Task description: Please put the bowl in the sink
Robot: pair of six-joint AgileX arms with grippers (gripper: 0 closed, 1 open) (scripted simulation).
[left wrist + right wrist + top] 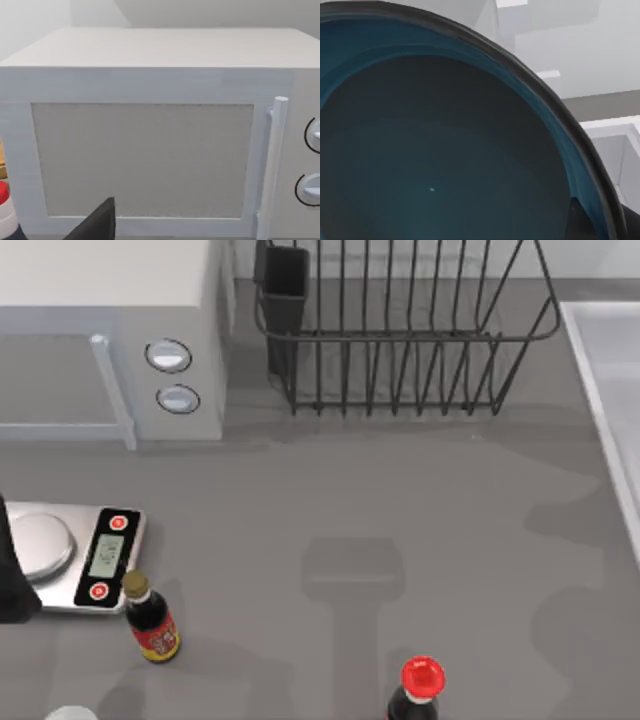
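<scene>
Right wrist view: the bowl [445,150] sits right up against my right arm's camera, blue glaze with a dark inside and a dark rim arcing across; a sliver of dark hand part shows at its edge, but I cannot tell whether the right hand is spread or pinching the bowl. Beyond the rim I see pale white stepped edges and a strip of grey surface. Top view: the sink [608,370] is at the far right edge of the surface, white basin with raised pale rim, partly cut off. Black wire dish rack [400,330] is at the far middle, with a dark cup holder on its left end. Microwave [110,330] is at far left, two knobs on its front. Kitchen scale [75,555] is at near left, a brown sauce bottle [152,620] just beside it on the near side, and a red-capped bottle [420,690] at the near edge, middle. Left arm is parked at the left edge by the scale; its wrist view faces the microwave door [142,160], one dark finger [97,225] showing, so I cannot tell the left hand's state.
</scene>
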